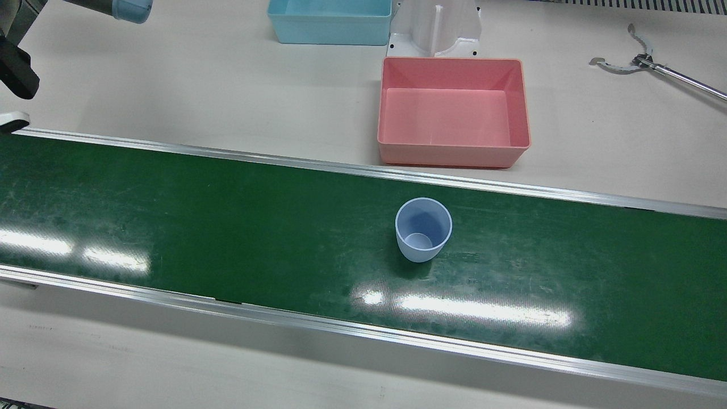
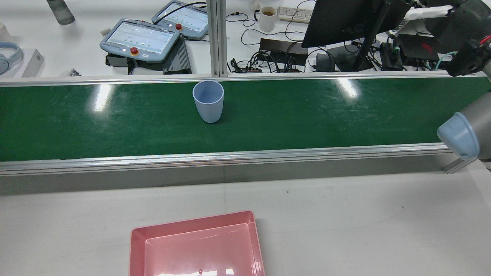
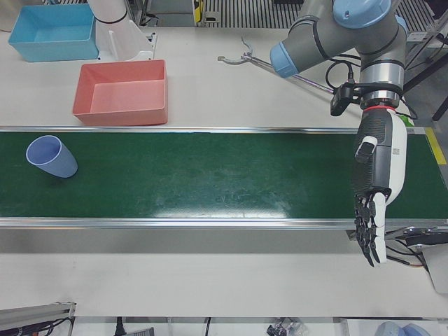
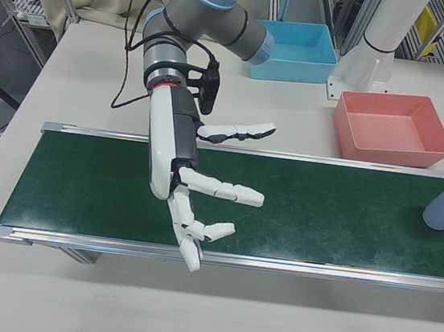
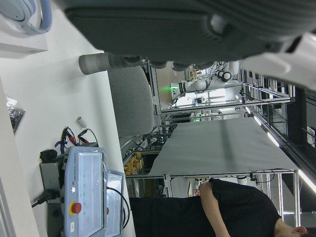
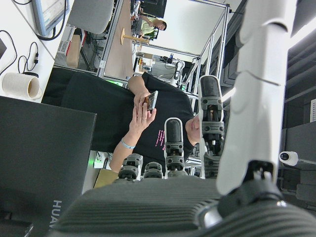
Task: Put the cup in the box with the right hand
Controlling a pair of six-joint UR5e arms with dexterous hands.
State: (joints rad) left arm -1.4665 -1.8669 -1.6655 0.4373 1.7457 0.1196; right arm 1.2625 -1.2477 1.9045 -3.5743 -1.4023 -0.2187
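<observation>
Standing upright on the green conveyor belt [image 1: 227,227], the pale blue cup [image 1: 423,229] sits roughly mid-belt, mouth up, nothing touching it. Pink box [image 1: 454,111] rests on the tabletop [image 1: 199,85] just past the belt's robot-side rail, near the cup but apart from it; a blue bin [image 1: 330,21] is farther back. Right robot hand [image 4: 194,195] hangs over the belt well apart from the cup, fingers spread wide, holding nothing. Left robot hand [image 3: 374,196] points mostly sideways at the opposite end of the belt, fingers straight w/ nothing in them. Metal tongs [image 1: 630,59] lie on the tabletop off to the side
</observation>
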